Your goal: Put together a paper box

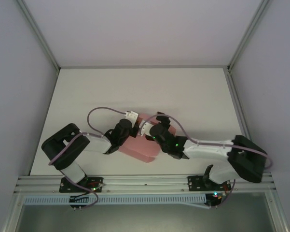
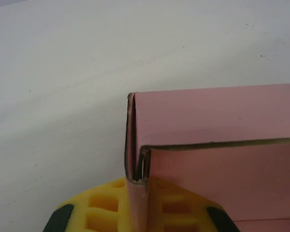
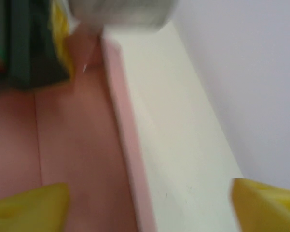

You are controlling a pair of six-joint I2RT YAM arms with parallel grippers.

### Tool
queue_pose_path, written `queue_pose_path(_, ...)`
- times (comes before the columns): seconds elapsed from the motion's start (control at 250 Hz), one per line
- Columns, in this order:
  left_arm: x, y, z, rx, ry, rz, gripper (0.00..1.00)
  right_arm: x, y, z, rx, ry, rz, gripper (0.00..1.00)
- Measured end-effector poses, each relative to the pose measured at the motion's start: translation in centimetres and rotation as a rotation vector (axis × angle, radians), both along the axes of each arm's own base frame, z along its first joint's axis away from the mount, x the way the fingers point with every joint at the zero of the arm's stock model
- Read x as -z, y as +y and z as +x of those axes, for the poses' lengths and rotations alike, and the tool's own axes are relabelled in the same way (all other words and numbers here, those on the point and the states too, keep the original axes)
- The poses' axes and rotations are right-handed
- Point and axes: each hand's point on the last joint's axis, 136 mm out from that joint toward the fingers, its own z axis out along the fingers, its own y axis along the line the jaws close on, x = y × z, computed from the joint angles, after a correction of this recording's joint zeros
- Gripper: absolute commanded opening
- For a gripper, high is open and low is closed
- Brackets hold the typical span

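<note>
My left gripper (image 2: 137,215) pinches a folded-over wall corner of the thin pink card paper box (image 1: 135,147), which sits midway along the white tabletop's (image 1: 135,87) near edge; my right gripper (image 3: 149,208) is spread astride another wall. I judge the walls raised and the closing not yet done

pink paper box (image 2: 222,125); yellow fingers (image 3: 29,208); white table (image 1: 135,92).

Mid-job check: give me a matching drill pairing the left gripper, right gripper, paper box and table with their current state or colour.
Column one:
1. left gripper
2. right gripper
3. paper box
4. table

Column two:
A. white
B. open wide
C. pink
D. shut on a wall of the paper box

Pairs: 1-D, 2-B, 3-C, 4-A
</note>
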Motion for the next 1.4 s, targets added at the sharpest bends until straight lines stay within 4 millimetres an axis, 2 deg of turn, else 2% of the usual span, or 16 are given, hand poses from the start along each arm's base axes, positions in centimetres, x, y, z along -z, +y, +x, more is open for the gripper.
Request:
queue_pose_path(0.096,0.0,0.1,0.0,0.004,-0.011,-0.003,0.0,-5.1,-0.7,0.0,-0.013,0.005,0.253,1.0)
queue_pose_path(0.192,-0.1,0.1,0.0,0.018,-0.028,-0.008,0.0,-9.3,-3.2,1.8,0.068,0.035,0.499,1.0)
queue_pose_path(0.268,0.0,0.1,0.0,0.027,-0.038,-0.014,0.0,-11.2,-5.0,3.9,0.15,0.086,0.637,1.0)
queue_pose_path(0.367,-0.1,0.0,0.1,0.036,-0.047,-0.018,0.0,-11.8,-5.5,6.5,0.213,0.194,0.735,1.0)
queue_pose_path(0.463,0.0,0.0,0.2,0.039,-0.049,-0.021,0.0,-10.3,-3.7,8.0,0.222,0.321,0.743,1.0)
queue_pose_path(0.575,0.1,-0.1,0.4,0.043,-0.053,-0.024,0.0,-6.1,-1.5,8.6,0.232,0.481,0.689,1.0)
queue_pose_path(0.751,0.1,-0.1,0.4,0.044,-0.061,-0.027,0.01,0.3,0.0,8.0,0.257,0.679,0.6,1.0)
queue_pose_path(0.878,0.2,0.0,0.4,0.044,-0.064,-0.031,0.03,2.9,0.9,7.3,0.249,0.777,0.566,0.99)
queue_pose_path(0.986,0.2,0.0,0.4,0.044,-0.065,-0.031,0.04,4.4,1.4,6.8,0.238,0.84,0.547,0.99)
queue_pose_path(1.402,0.2,0.3,0.7,0.035,-0.069,-0.026,0.11,5.3,1.9,6.8,0.227,0.882,0.542,0.97)
